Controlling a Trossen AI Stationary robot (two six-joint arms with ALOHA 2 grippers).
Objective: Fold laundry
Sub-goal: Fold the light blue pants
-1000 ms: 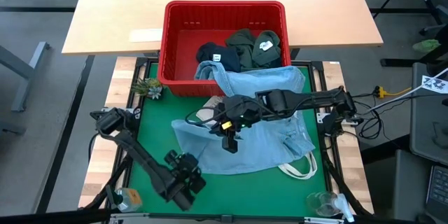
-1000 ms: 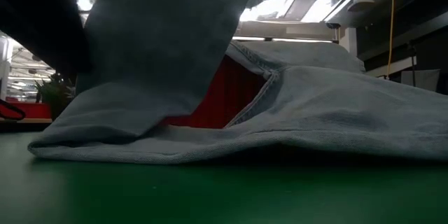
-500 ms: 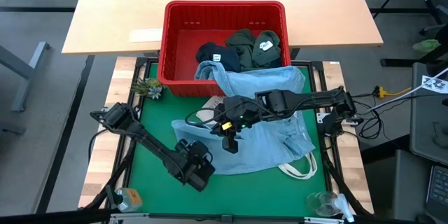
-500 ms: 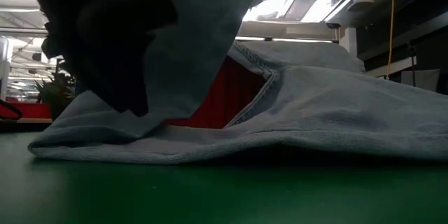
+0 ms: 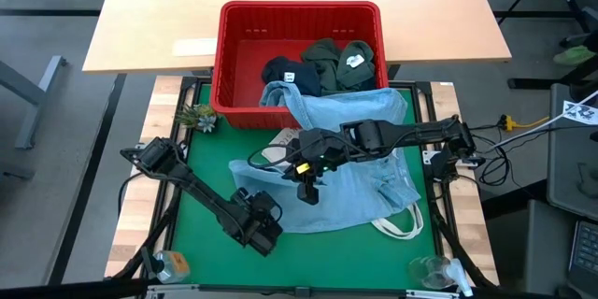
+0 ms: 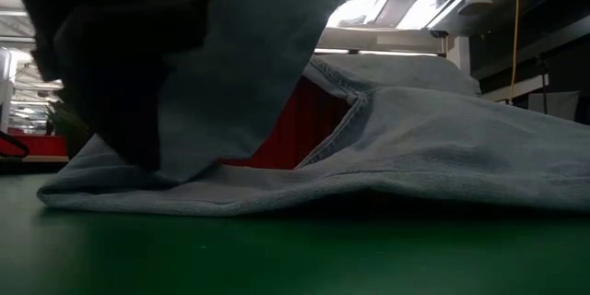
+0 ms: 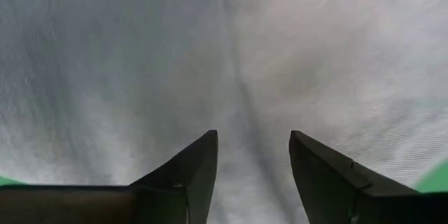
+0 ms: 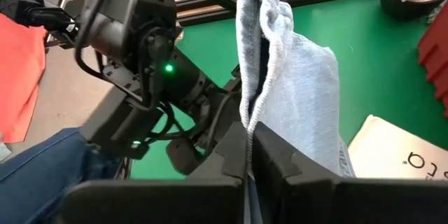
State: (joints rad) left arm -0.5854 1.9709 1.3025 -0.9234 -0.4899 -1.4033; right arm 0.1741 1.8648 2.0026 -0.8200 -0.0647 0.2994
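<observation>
Right gripper [image 8: 249, 155]: clamped shut on a raised fold of the light blue denim garment [image 5: 360, 176], just in front of the red basket [image 5: 245, 112]. Left gripper [image 7: 253, 175]: fingers parted, nothing between them, poised over the denim's front-left edge, farther from the basket. Denim: soft, limp, probably fairly heavy and sagging; best pinched at hems or corners. Counted: one denim piece spread before the basket, over its rim; inside, one navy garment [image 5: 280, 72] and two dark olive ones [image 5: 338, 64]. One white tote bag [image 5: 400, 220] under the denim.
</observation>
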